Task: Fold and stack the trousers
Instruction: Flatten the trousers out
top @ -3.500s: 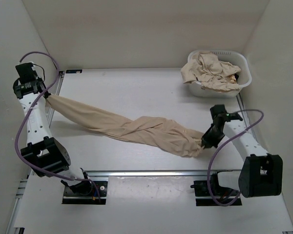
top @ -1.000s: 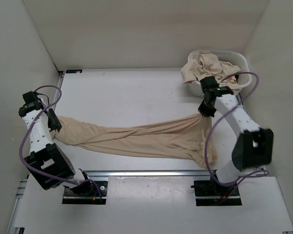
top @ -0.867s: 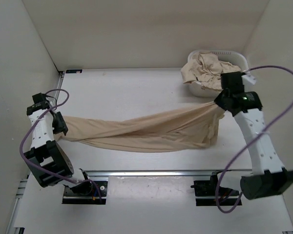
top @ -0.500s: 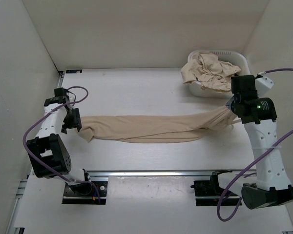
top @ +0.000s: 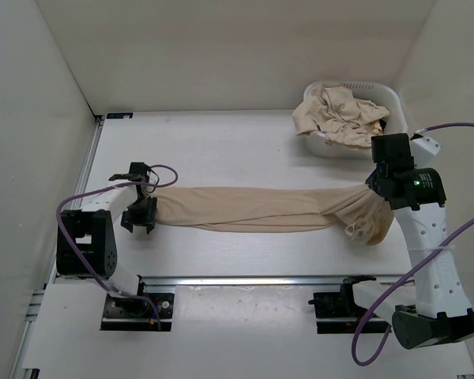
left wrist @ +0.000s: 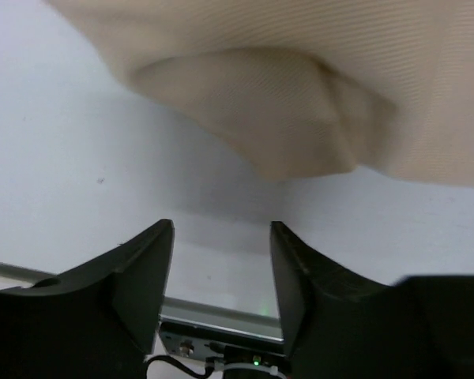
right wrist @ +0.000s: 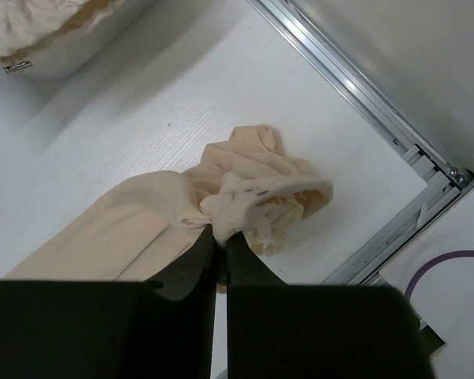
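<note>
A pair of beige trousers (top: pixel 253 207) lies stretched left to right across the white table. My right gripper (right wrist: pixel 220 235) is shut on the bunched waistband end (right wrist: pixel 245 201) and holds it up near the table's right side (top: pixel 377 193). My left gripper (left wrist: pixel 221 245) is open and empty, and the leg end of the trousers (left wrist: pixel 300 118) lies on the table just beyond its fingertips. In the top view the left gripper (top: pixel 142 213) sits low beside that leg end.
A white basket (top: pixel 392 103) at the back right holds more crumpled beige garments (top: pixel 336 114). Aluminium rails run along the table's near edge (top: pixel 245 278) and right edge (right wrist: pixel 363 87).
The left gripper has let go of the leg end and moved right and down to the table. The right arm has lifted the waistband end to the right, pulling the trousers straight.
</note>
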